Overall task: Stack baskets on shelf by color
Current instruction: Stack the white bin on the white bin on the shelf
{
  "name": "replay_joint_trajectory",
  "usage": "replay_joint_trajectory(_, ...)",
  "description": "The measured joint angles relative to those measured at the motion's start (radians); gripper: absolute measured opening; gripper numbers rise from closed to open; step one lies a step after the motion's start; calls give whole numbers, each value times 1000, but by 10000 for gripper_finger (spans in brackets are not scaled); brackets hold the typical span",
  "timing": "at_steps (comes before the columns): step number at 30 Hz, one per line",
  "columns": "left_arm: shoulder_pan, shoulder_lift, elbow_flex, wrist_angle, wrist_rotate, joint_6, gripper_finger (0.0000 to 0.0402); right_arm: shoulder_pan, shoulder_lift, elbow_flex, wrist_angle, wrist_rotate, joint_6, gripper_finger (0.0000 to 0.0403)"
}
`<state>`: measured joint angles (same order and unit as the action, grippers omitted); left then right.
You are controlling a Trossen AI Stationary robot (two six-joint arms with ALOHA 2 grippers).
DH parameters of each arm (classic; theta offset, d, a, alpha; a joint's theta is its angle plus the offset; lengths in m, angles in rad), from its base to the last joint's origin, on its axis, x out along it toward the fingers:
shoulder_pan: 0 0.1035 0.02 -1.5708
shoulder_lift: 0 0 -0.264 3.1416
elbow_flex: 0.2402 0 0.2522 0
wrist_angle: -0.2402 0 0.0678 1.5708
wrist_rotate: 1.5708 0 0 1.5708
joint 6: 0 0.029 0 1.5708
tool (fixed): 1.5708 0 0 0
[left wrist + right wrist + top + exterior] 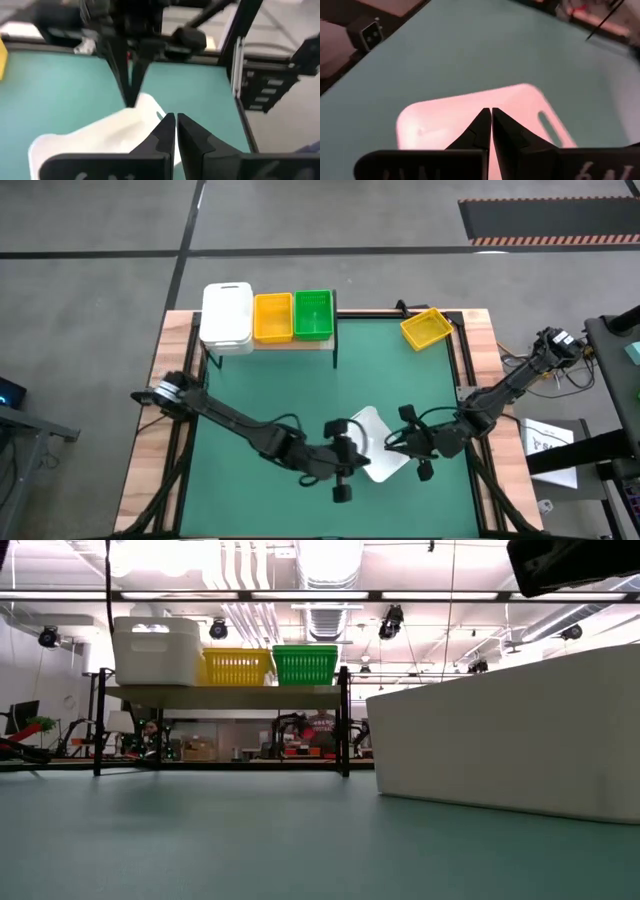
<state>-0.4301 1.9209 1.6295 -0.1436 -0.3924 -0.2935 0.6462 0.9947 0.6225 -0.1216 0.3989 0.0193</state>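
White basket (380, 448) at six o'clock on the green worktop (260, 385), left tool (345, 448) and right tool (403, 442) both pinched closed over it, holding nothing, shelf (290, 343) at eleven o'clock carrying white, yellow, green baskets, loose yellow basket (426, 328) at one o'clock.

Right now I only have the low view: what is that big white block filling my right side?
Observer: A white basket, lying on the green mat near the front edge, between the two arms.
Operator: Any baskets I'm missing?
Observer: One yellow basket sits on the mat, right of the shelf.
Operator: And the end effectors?
Observer: The left end effector and the right end effector are both shut, right over the white basket.
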Motion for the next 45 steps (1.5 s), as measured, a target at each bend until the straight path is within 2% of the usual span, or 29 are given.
replay_joint_trajectory(5,-3,141,242,-204,19,-42,1,23,-32,-21,27,54,-38,9)
replay_joint_trajectory(12,-17,305,416,-214,104,-93,1,80,-127,-64,21,55,-30,9)
replay_joint_trajectory(18,-19,403,462,-109,103,-172,1,161,-178,-115,23,64,22,9)
replay_joint_trajectory(22,-9,468,467,-66,78,-178,0,211,-174,-134,23,136,65,9)
replay_joint_trajectory(25,5,477,460,-75,-2,-198,0,237,-165,-137,23,152,85,9)
replay_joint_trajectory(34,25,478,460,-98,-1,-168,4,255,-169,-137,28,155,62,9)
replay_joint_trajectory(38,40,481,444,-97,26,-170,40,255,-169,-137,28,154,66,9)
replay_joint_trajectory(45,47,482,442,-87,22,-165,149,255,-169,-137,28,154,71,9)
